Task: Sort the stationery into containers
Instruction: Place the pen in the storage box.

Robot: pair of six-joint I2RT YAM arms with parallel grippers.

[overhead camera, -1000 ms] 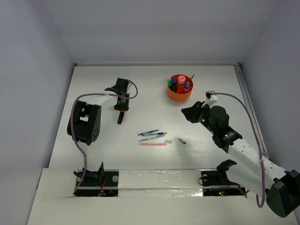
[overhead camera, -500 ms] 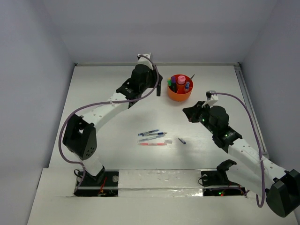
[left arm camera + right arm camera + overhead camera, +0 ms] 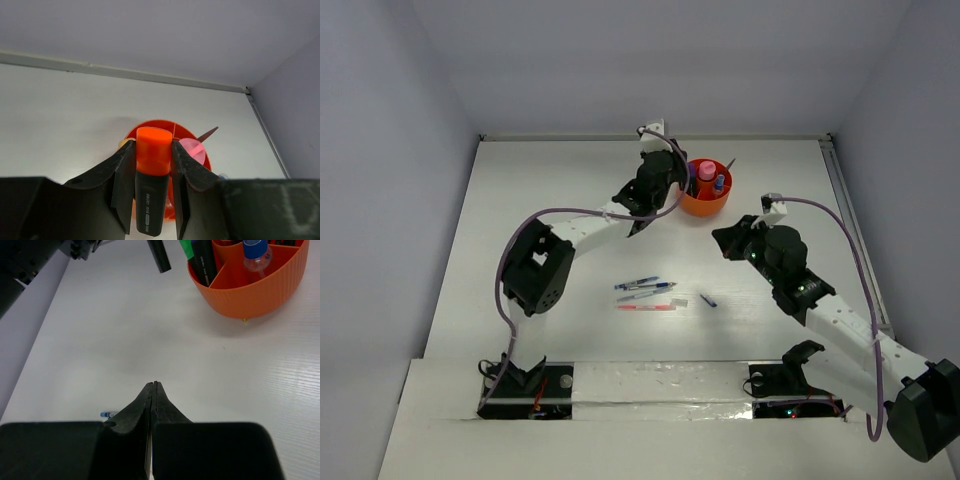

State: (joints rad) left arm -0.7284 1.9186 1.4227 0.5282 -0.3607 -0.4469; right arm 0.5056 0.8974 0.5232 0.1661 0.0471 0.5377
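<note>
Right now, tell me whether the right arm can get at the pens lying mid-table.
Probably yes: the right gripper is shut on nothing, and only bare table lies between it and the pens.

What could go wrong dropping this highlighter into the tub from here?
1. The orange highlighter hangs well below the left end effector. In the right wrist view its lower end looks about level with the rim of the tub, so it may hit the wall and shove the tub.
2. The nearest compartment already holds upright highlighters, so the new one may jam or knock them.
</note>
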